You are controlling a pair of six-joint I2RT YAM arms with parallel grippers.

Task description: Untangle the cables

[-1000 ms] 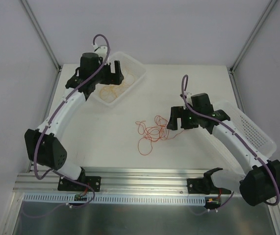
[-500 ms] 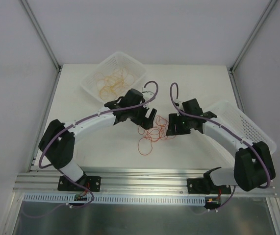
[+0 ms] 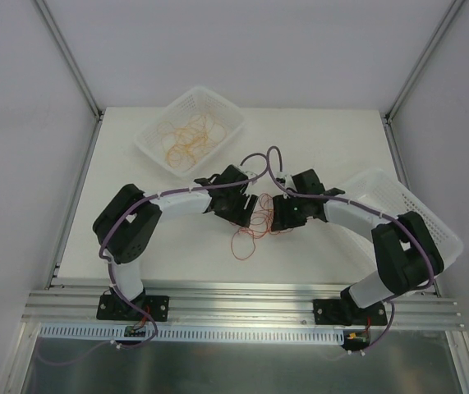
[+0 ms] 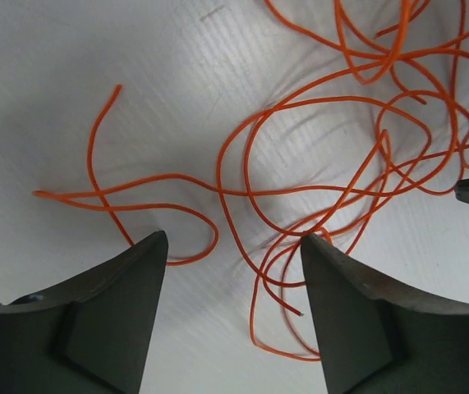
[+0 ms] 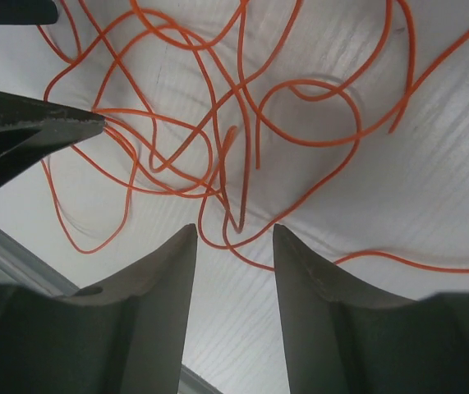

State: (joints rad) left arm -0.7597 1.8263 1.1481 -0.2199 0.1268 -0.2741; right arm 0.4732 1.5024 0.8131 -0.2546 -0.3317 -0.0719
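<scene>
The cables (image 3: 247, 236), a loose snarl of thin orange-red strands, lay on the white worktop (image 3: 333, 156) near its middle, between the two wrists bent in over them from either side. The left fingers (image 4: 111, 316) stood apart just above the worktop. Several loops ran across the gap between their tips without being pinched, and in that wrist's view one loose end trailed out to the left of the knot. The right fingers (image 5: 148, 316) also stood apart (by a narrower gap than the left pair), with a couple of strands crossing just ahead of their tips, none visibly clamped. Each wrist camera caught the dark tips of the other arm at its edge, so both pairs were close together over the same tangle. At the far left of the worktop a white mesh basket (image 3: 148, 148) held curly orange strands (image 3: 189, 135). A second white basket (image 3: 431, 217) sat at the right edge, with the right arm (image 3: 357, 217) crossing in front of it in the overhead view.
</scene>
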